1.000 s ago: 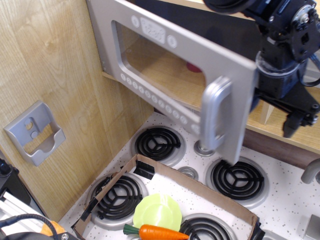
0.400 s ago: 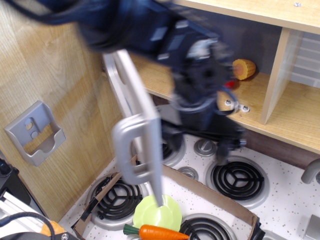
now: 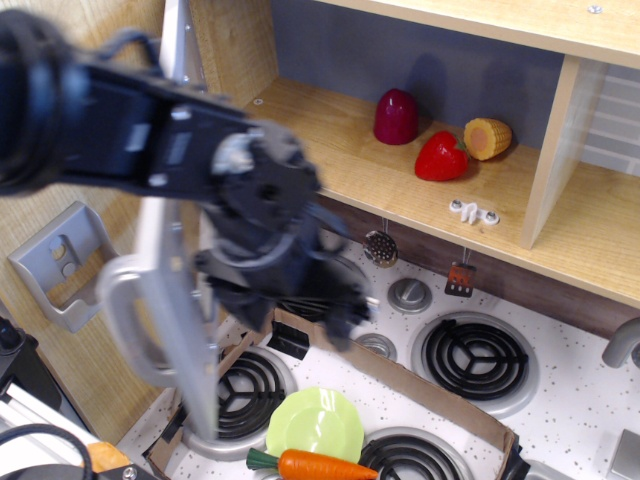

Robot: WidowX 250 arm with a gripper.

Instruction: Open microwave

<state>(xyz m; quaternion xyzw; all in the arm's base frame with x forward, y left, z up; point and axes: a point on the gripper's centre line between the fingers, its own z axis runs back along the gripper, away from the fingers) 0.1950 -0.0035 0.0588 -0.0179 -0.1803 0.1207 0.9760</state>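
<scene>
The microwave's grey door (image 3: pixel 178 300) stands swung far out to the left and shows nearly edge-on, with its silver handle (image 3: pixel 122 322) facing the left wall. The wooden cavity (image 3: pixel 330 150) behind it lies open to view. My gripper (image 3: pixel 335 318) is dark and motion-blurred, just right of the door's lower half and above the stove's back left burner. I cannot make out how its jaws stand or whether it touches the door.
A dark red item (image 3: pixel 397 117), a red piece (image 3: pixel 440 157) and a corn cob (image 3: pixel 487 137) sit on the shelf. Below, a cardboard tray (image 3: pixel 430 392) holds a green plate (image 3: pixel 315 425) and a carrot (image 3: pixel 322 466). A grey holder (image 3: pixel 62 262) hangs on the left wall.
The door has swung from half shut across the cavity to wide open at the left. My arm has swept left with it, from the right side to the left centre.
</scene>
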